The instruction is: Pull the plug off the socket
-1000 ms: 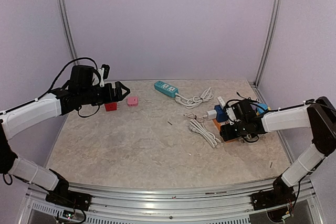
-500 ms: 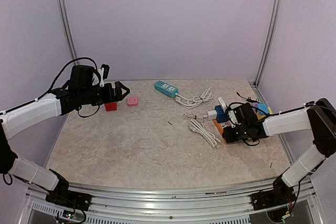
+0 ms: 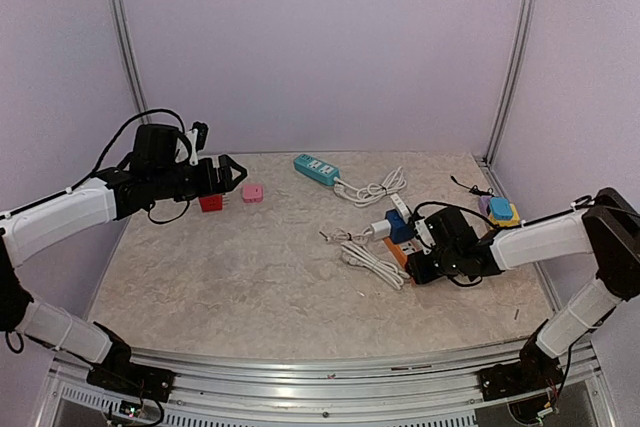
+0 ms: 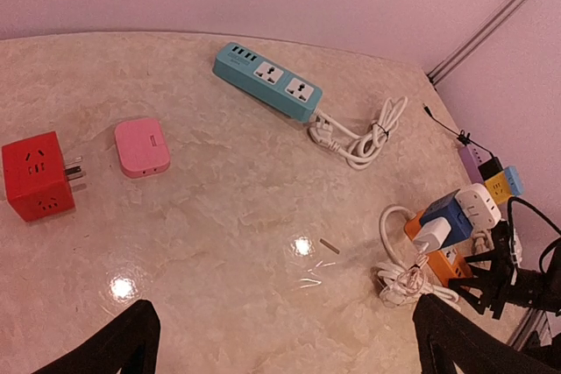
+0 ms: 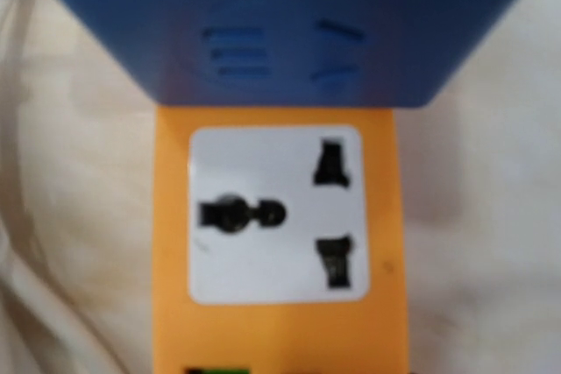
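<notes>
An orange power strip (image 3: 398, 253) lies right of centre with a blue cube adapter (image 3: 401, 226) plugged into it. A white plug (image 3: 381, 229) with a coiled white cable (image 3: 365, 258) sits in the blue cube's side. My right gripper (image 3: 418, 265) is low at the strip's near end and appears shut on it. Its fingers do not show in the right wrist view, which is filled by the strip (image 5: 280, 330), one empty socket (image 5: 276, 215) and the blue cube (image 5: 280, 24). My left gripper (image 3: 225, 175) hovers open and empty at the far left. Its view shows the white plug (image 4: 433, 236).
A teal power strip (image 3: 316, 169) with a bundled cable lies at the back. A red cube adapter (image 3: 211, 203) and a pink adapter (image 3: 252, 192) sit below my left gripper. Yellow, blue and purple cubes (image 3: 500, 210) sit by the right wall.
My right gripper has moved left, and the orange strip, the blue cube, the white plug and its cable have slid left with it. The left arm has not moved.
</notes>
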`<move>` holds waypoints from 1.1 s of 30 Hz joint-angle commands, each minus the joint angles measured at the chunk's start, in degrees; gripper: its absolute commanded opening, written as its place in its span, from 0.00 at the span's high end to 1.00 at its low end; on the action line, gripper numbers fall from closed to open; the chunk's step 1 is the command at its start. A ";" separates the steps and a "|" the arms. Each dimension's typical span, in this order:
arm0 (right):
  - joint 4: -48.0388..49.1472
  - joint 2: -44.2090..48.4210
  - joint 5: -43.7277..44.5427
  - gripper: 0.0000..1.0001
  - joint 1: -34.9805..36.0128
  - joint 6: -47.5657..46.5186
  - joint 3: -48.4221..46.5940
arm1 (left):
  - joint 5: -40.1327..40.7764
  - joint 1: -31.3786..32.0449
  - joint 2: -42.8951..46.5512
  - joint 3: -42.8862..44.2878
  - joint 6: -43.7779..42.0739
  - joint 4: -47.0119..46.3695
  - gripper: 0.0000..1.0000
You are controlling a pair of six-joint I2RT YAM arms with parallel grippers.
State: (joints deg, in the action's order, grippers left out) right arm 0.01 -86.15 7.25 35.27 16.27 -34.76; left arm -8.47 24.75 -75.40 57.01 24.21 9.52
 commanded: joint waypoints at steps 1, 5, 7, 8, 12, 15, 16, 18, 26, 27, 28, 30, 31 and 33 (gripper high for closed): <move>3.58 -5.70 2.12 0.77 7.04 3.69 -3.13 | 1.17 0.21 1.98 -0.24 0.41 0.39 0.01; 5.01 -9.77 3.48 0.78 13.71 7.32 -5.78 | 1.73 0.05 3.17 -0.19 0.32 1.18 0.01; 5.68 -11.95 3.68 0.79 17.00 8.61 -7.99 | 1.83 -0.17 3.85 -0.32 0.36 1.43 0.01; 5.54 -13.33 3.84 0.79 18.77 8.94 -9.74 | 1.61 -0.41 4.03 -0.40 0.32 1.51 0.01; 3.72 -19.98 4.43 0.79 25.23 9.08 -17.99 | 0.81 -1.59 4.84 -0.31 0.43 2.90 0.01; 2.53 -23.80 4.24 0.79 27.94 9.78 -23.22 | 0.54 -2.04 5.95 -1.19 0.45 3.27 0.01; 2.39 -24.49 4.21 0.79 28.39 10.27 -23.97 | 0.58 -2.14 6.46 -1.66 0.43 3.24 0.01; 2.89 -25.21 3.98 0.79 28.86 11.29 -24.32 | 0.63 -2.21 7.35 -2.34 0.40 3.28 0.01; 2.96 -21.78 7.42 0.79 29.49 13.63 -19.43 | -1.18 -1.04 7.25 -3.27 -0.75 3.00 0.01; 2.81 -20.85 8.09 0.78 29.51 13.88 -18.45 | -1.39 -0.64 7.01 -3.21 -1.01 2.97 0.01; 2.73 -20.02 8.83 0.78 29.44 14.06 -17.49 | -1.56 -0.05 6.62 -3.22 -1.31 2.68 0.01; 2.52 -18.12 9.85 0.77 29.44 14.34 -15.71 | -2.07 1.02 5.98 -3.22 -1.90 2.17 0.01; 2.42 -17.37 10.20 0.76 29.47 14.42 -15.02 | -2.46 1.48 5.48 -3.22 -2.28 1.91 0.01; 1.65 -16.18 11.03 0.76 29.47 14.28 -14.41 | -3.38 2.23 4.67 -3.06 -2.89 1.76 0.01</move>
State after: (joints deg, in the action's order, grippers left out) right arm 5.67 -104.42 15.09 64.38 28.80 -51.90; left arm -9.47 25.41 -68.97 54.76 23.42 12.03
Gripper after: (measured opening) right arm 0.507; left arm 0.987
